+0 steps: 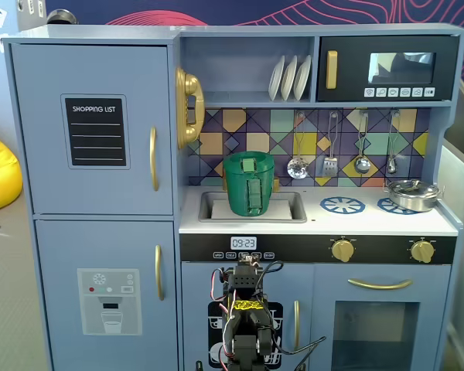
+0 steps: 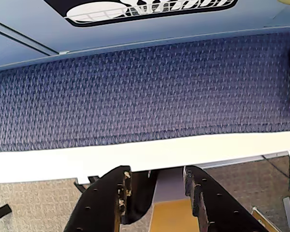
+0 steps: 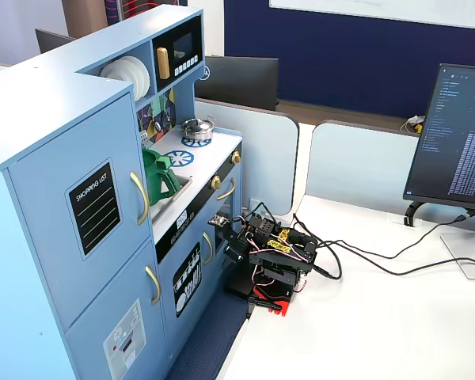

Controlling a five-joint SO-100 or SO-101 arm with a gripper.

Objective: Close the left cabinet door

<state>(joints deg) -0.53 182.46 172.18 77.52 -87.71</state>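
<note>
Cabinet door (image 3: 191,273) at the toy kitchen's lower left, 9 o'clock of the arm (image 3: 271,255), looks flush shut already; task seems done. Gripper (image 2: 157,191) folded back, fingers parted, grasping nothing.

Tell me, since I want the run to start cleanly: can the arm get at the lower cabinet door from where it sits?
Probably yes. The arm sits folded right beside the cabinet door, and nothing shows between them. The door already looks shut.
</note>
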